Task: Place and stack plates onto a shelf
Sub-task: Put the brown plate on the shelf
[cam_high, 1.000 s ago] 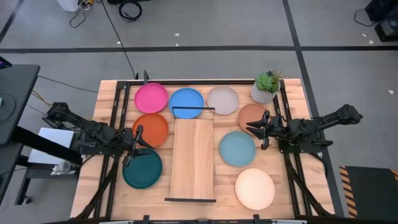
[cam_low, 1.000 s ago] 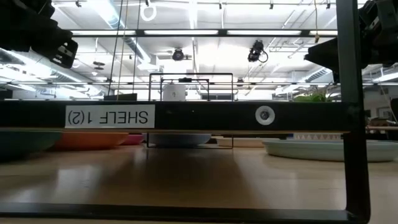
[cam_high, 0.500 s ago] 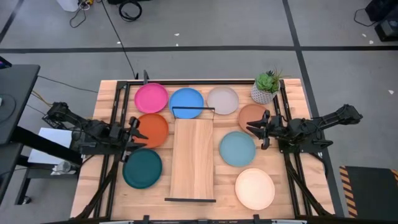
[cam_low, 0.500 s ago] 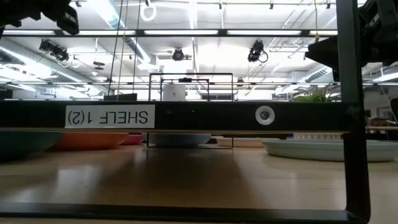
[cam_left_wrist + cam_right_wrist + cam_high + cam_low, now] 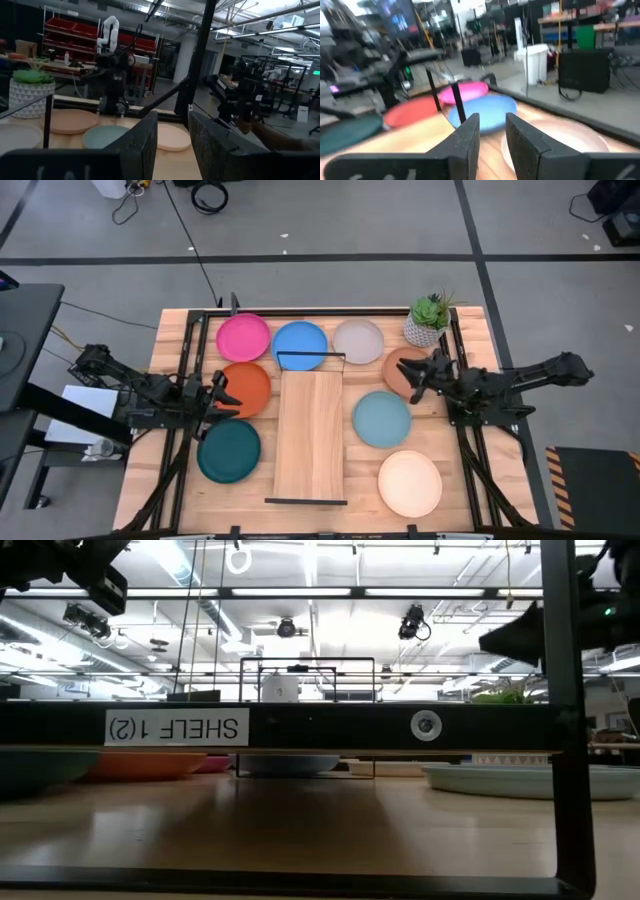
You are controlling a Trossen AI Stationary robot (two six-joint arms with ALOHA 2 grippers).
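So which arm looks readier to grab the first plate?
Probably the right. The right gripper is open and already over the brown plate. The left gripper, also open, sits at the orange plate's edge. The shelf holds no plates yet.

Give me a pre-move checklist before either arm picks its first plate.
1. Shelf bare, ready for plates: ok.
2. Left gripper open, at the orange plate: ok.
3. Right gripper open, over the brown plate: ok.
4. Any plate held yet: none, ok.
5. Plant apart from the right gripper: ok.
6. Gripper height above the plates: both well clear.
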